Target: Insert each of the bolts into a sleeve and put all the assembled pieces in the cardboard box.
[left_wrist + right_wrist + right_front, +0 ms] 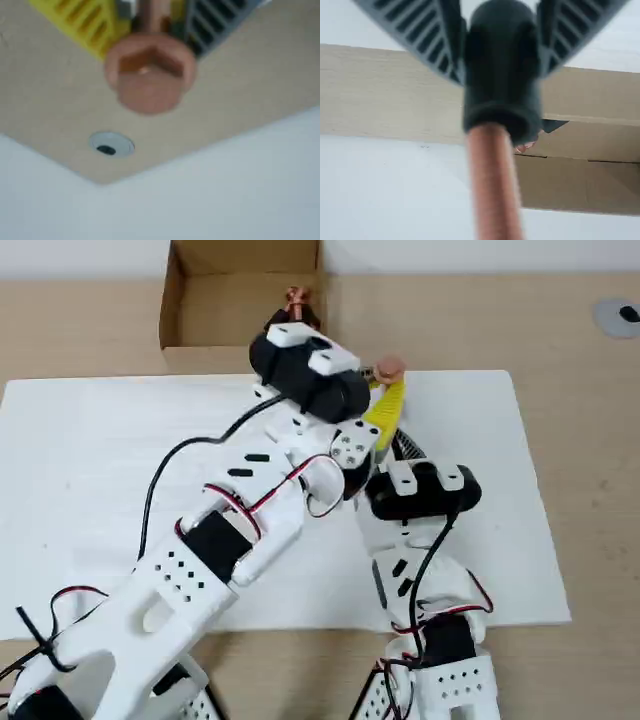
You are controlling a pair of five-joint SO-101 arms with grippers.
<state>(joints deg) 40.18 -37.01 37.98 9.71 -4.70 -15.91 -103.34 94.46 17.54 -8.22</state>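
Found the left hand clamped on a hex-headed bolt, with a yellow finger and a dark finger pinching the shank just behind the head. Confirmed that grip from the left wrist view, which also took in a grey disc set in the wooden surface beyond. Placed the same bolt, from the high view, above the far edge of the white sheet, near the cardboard box but outside it. Found the right hand closed round a black sleeve, a copper shank protruding from its end. Established from the right wrist view that the sleeve was already fitted. Located that piece, from the high view, over the white sheet, outside the box. Could not judge height above the sheet.
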